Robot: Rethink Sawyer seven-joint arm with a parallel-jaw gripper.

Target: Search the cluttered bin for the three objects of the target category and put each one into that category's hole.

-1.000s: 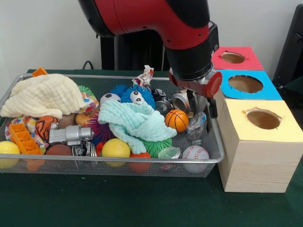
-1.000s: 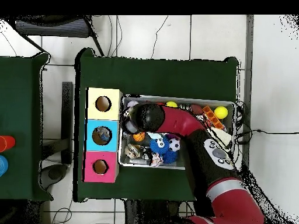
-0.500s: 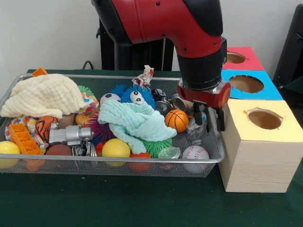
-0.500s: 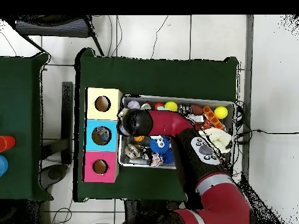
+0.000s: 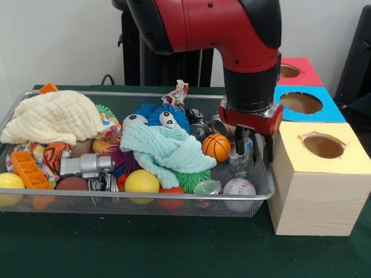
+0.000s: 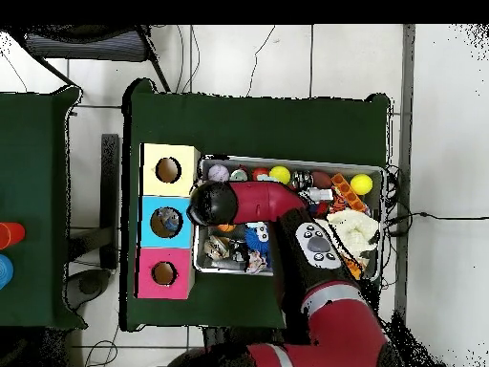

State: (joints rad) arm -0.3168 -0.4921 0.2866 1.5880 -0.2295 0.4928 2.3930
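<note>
The silver wire-mesh bin [image 5: 145,196] is full of toys and cloths. At its right end a crumpled see-through plastic piece [image 5: 239,161] lies against the mesh, behind a baseball. My gripper [image 5: 253,152] hangs straight down at that end, open, with its fingers [image 5: 268,152] low around the upper part of the plastic piece. I see one other clear piece, a small round jar just left of the baseball. The red-topped box with its round hole [image 5: 288,70] stands farthest back in the row of boxes; it also shows in the overhead view [image 6: 164,273]. In the overhead view the arm's wrist [image 6: 212,204] hides the gripper.
A yellow-topped box [image 5: 322,146] stands right beside the gripper, and a blue-topped box [image 5: 299,102] behind it. Near the gripper lie a small basketball [image 5: 216,147], a baseball [image 5: 239,188], metal cans [image 5: 200,130] and a teal cloth [image 5: 165,147]. A cream cloth [image 5: 55,116] fills the bin's left end.
The arm has swung towards the boxes' end of the bin and come down. The gripper now hangs lower, around the clear plastic piece.
</note>
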